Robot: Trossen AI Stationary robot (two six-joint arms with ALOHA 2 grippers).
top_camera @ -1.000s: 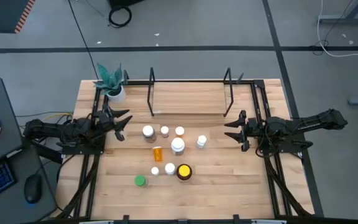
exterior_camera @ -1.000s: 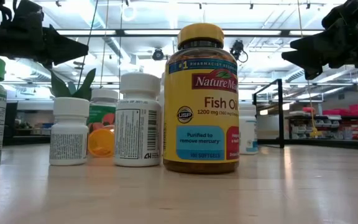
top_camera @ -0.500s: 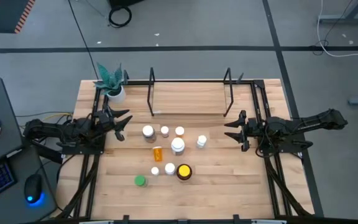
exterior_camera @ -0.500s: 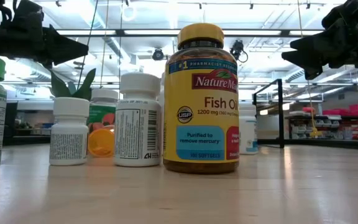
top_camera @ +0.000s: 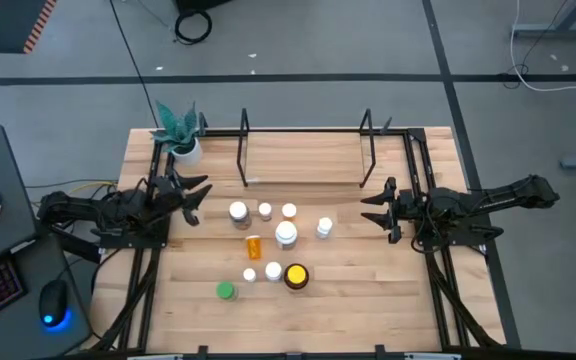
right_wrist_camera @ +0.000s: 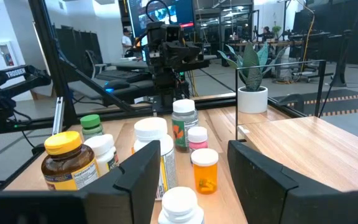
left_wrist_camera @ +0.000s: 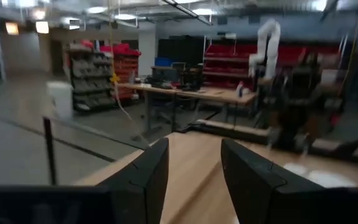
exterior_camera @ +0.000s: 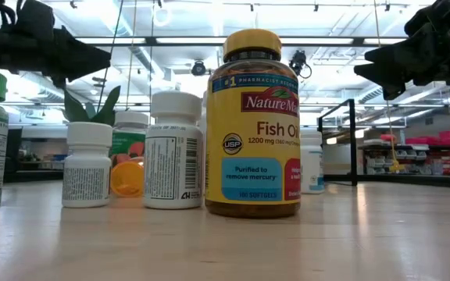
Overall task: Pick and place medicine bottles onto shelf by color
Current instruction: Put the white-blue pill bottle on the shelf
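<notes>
The small round medicine bottles (top_camera: 286, 235), most with white caps, stand in a group on the middle of the light wooden table (top_camera: 368, 290). The low black metal-rod shelf (top_camera: 303, 150) stands behind them with no bottle on it. The left gripper (top_camera: 194, 197) hangs beside the group with fingers apart, holding nothing. The right gripper (top_camera: 376, 209) hangs opposite, fingers also apart and holding nothing.

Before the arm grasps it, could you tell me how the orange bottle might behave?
The orange bottle lies on its side, so a nudge would probably roll it. Being small, it is likely light. Its smooth round wall might slip from a pincer.
</notes>
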